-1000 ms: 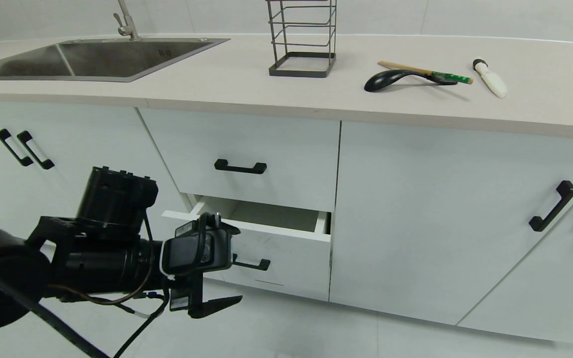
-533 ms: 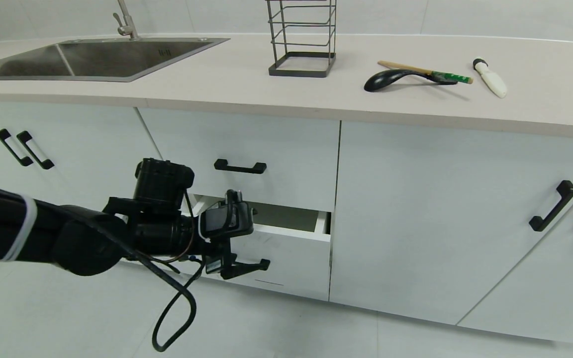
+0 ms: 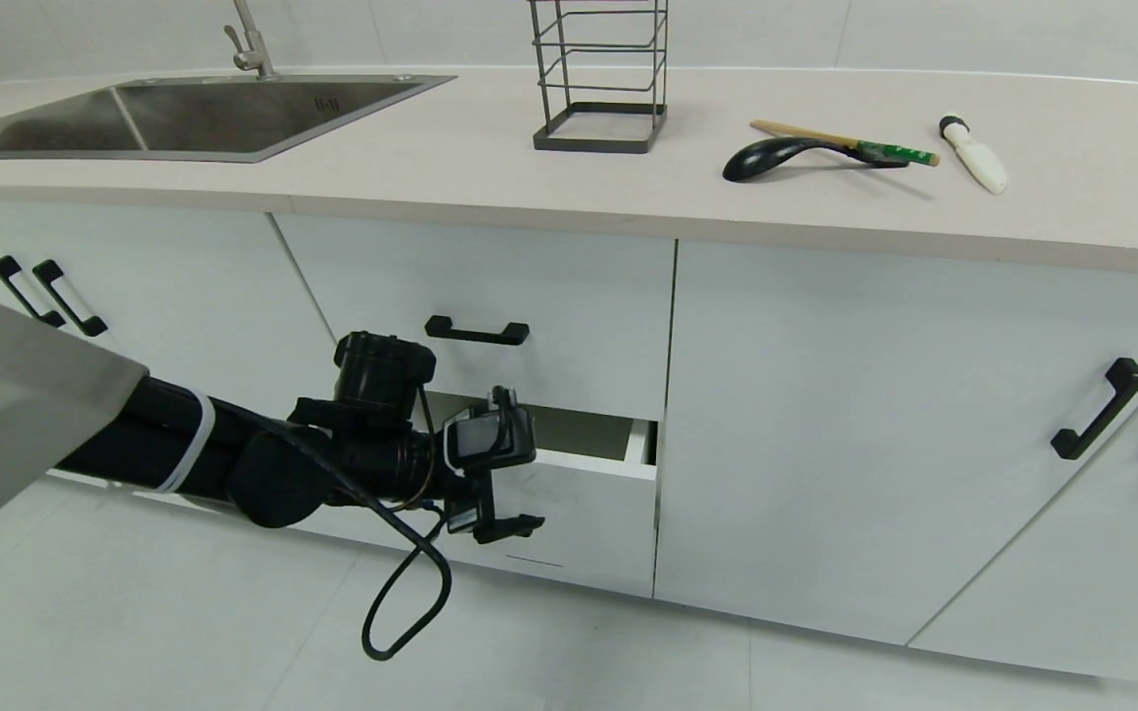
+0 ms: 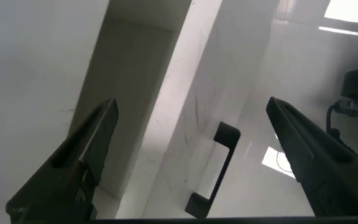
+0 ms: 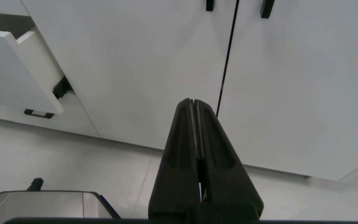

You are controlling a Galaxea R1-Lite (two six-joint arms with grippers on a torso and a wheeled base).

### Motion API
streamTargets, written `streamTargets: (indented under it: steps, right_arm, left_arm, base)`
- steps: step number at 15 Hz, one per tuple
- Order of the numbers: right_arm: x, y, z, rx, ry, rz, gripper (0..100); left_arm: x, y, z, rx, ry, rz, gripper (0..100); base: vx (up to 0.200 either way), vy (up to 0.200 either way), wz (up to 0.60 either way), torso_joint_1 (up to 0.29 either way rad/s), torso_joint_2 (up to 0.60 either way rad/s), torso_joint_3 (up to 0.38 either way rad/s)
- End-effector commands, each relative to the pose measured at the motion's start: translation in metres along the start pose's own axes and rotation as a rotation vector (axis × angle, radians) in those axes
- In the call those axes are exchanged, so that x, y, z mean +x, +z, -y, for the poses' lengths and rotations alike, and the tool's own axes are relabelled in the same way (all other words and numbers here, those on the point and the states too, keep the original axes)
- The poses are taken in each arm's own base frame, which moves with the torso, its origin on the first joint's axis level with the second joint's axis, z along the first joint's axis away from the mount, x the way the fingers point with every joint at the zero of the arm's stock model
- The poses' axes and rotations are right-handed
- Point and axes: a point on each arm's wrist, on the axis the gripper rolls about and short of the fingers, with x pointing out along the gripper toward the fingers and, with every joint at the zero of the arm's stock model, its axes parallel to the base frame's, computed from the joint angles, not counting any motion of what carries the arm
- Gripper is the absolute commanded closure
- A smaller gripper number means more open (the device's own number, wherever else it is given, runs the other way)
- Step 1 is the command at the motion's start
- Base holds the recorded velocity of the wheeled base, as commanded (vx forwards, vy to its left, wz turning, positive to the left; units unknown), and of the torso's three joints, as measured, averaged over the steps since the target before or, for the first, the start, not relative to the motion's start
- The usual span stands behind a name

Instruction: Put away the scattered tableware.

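Observation:
On the counter at the right lie a black spoon (image 3: 772, 158), a wooden utensil with a green end (image 3: 846, 141) resting over it, and a white-handled tool (image 3: 974, 158). Below, the lower drawer (image 3: 584, 509) stands slightly pulled out. My left gripper (image 3: 513, 522) is open right at the drawer front. In the left wrist view its fingers (image 4: 73, 165) stand on either side of the black drawer handle (image 4: 215, 167), apart from it. My right gripper (image 5: 193, 104) is shut with nothing in it, facing the white cabinet doors (image 5: 291, 81) low above the floor.
A black wire rack (image 3: 601, 84) stands at the back of the counter, a steel sink (image 3: 164, 114) with a tap at the left. The upper drawer (image 3: 490, 296) is closed. Cabinet doors with black handles flank the drawers. The tiled floor (image 3: 628, 652) lies below.
My left arm has stretched forward and to the right, bringing its open gripper up to the lower drawer's handle. The drawer and the tableware have not moved.

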Motion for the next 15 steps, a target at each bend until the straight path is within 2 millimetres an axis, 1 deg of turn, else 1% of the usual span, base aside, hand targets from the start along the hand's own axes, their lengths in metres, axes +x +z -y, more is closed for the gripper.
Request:
streamTargets:
  steps: [1, 4, 12, 15]
  right_arm:
    - [0.0001, 0.0001, 0.0, 0.0, 0.0, -0.001, 100]
    - [0.0001, 0.0001, 0.0, 0.0, 0.0, -0.001, 100]
    - [0.0001, 0.0001, 0.0, -0.001, 0.0, -0.001, 100]
    - [0.0001, 0.0001, 0.0, 0.0, 0.0, -0.001, 100]
  left_arm:
    - [0.006, -0.0047, 0.0019, -0.009, -0.015, -0.009, 0]
    - [0.0098, -0.0076, 0.0032, -0.013, -0.022, -0.015, 0]
    - [0.0086, -0.0082, 0.0054, -0.017, -0.028, -0.018, 0]
    - [0.0067, -0.0099, 0.0104, -0.023, -0.041, -0.025, 0]
  base:
    - [0.0, 0.0, 0.0, 0.0, 0.0, 0.0]
    - [0.0, 0.0, 0.0, 0.0, 0.0, 0.0]
    - [0.0, 0.0, 0.0, 0.0, 0.0, 0.0]
    - [0.0, 0.0, 0.0, 0.0, 0.0, 0.0]
